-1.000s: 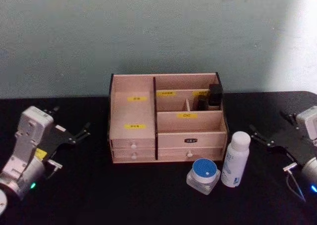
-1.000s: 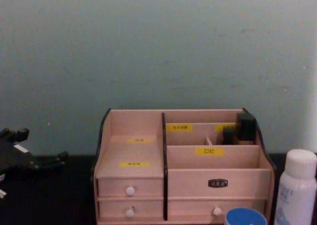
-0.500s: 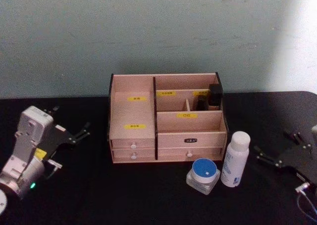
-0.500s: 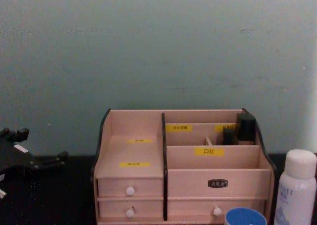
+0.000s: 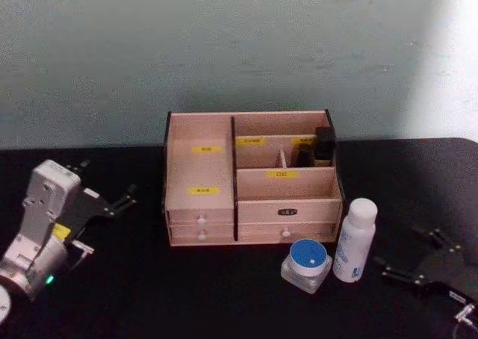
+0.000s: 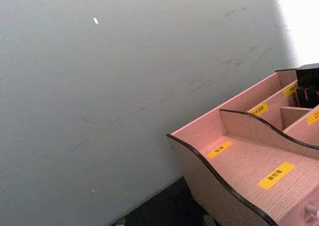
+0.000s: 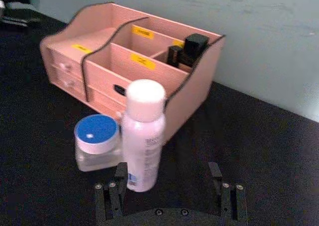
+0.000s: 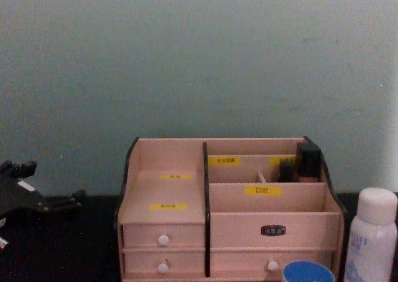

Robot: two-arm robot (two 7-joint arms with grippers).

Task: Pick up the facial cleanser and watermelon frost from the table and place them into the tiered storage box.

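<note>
Right tool (image 5: 396,248), spread wide, is now brought down low just beside the facial cleanser (image 5: 354,240) standing in front of the tiered storage box (image 5: 299,202), so a grab looks lined up; left tool (image 5: 108,178) is parked wide.

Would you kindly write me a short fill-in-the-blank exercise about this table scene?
1. The right tool near the white bottle is ___, not shut.
2. The jar has a ___ lid.
3. The tiered storage box has drawer knobs coloured ___.
Missing words: open; blue; white.
</note>
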